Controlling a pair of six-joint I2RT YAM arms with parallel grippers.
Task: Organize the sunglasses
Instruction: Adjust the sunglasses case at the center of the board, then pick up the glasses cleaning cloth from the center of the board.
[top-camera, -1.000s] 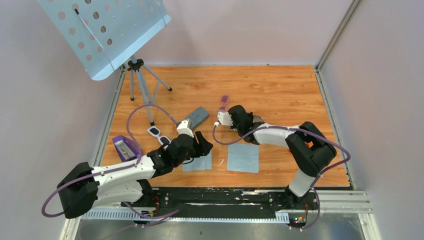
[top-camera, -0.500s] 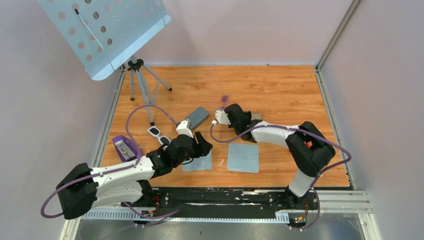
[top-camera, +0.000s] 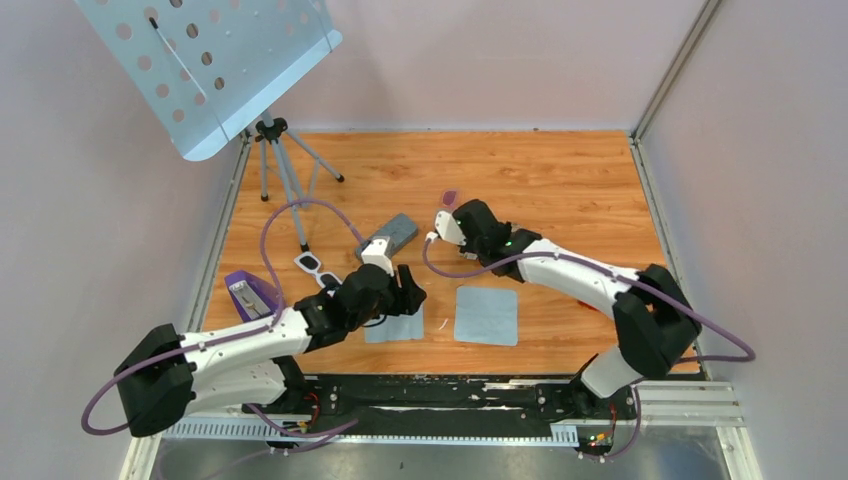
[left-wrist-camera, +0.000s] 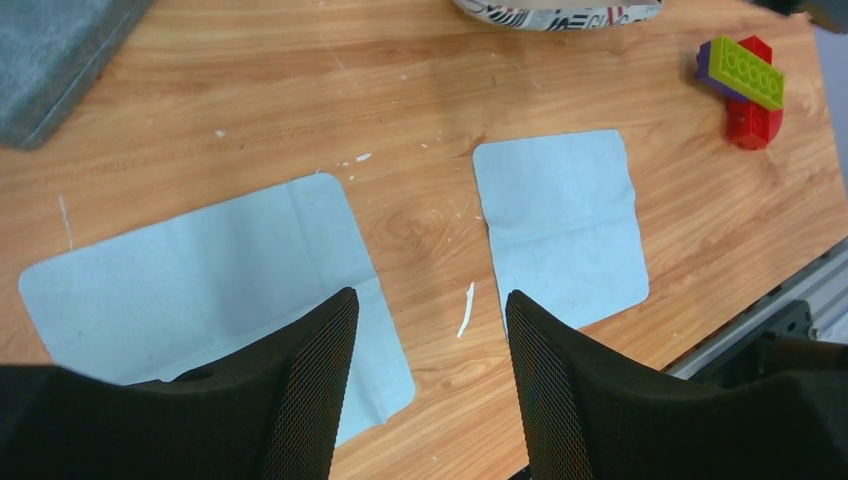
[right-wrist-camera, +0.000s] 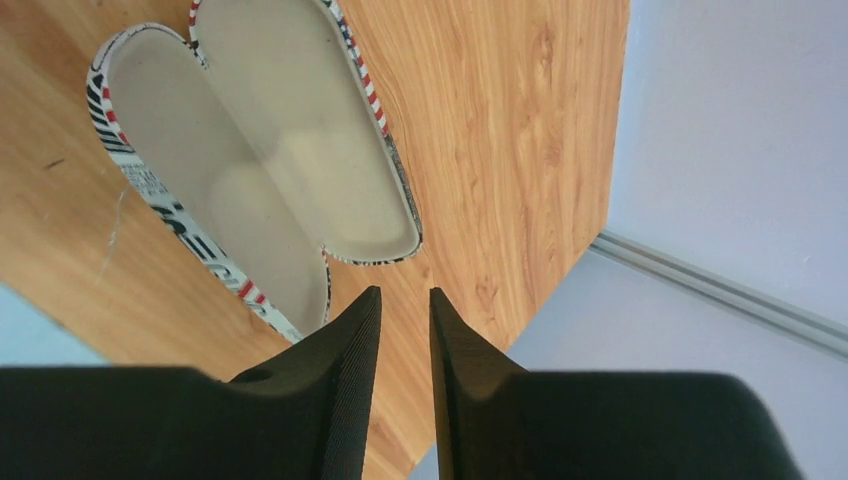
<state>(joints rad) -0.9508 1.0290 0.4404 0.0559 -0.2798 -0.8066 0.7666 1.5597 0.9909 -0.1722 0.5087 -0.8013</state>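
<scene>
Wooden table (top-camera: 560, 180): cloths (top-camera: 486, 315), cases (top-camera: 390, 235), bricks (left-wrist-camera: 745, 85).
</scene>
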